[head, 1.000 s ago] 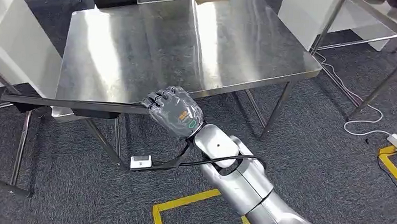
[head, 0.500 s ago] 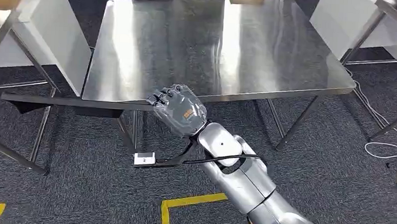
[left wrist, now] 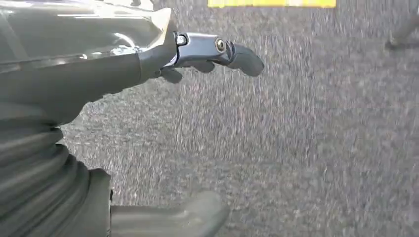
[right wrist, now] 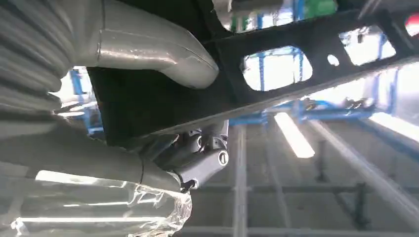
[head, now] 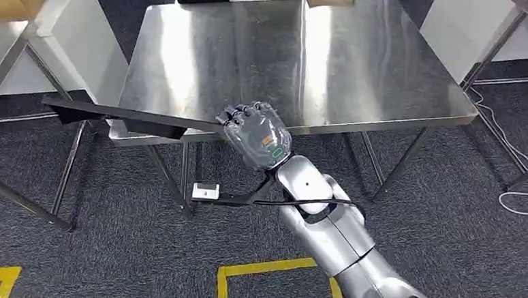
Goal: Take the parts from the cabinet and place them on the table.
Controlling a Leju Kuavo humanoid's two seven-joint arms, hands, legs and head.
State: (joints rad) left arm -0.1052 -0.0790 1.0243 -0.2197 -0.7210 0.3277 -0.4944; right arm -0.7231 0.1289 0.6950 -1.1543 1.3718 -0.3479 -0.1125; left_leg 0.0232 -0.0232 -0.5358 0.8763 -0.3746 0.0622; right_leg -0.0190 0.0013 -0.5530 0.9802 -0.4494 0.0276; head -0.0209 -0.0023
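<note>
Steel table (head: pixel 361 65) stands ahead of the robot, whose right hand (head: pixel 256 133) clamps one long black part (head: pixel 133 117) level over the table's near edge and out past its near left corner, while the left hand (left wrist: pixel 148 64) hangs with fingers apart, holding nothing.

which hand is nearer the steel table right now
Right. The right hand is at the steel table's near edge, gripping the long black part that lies across that edge. The left hand hangs over the grey carpet, holding nothing.
</note>
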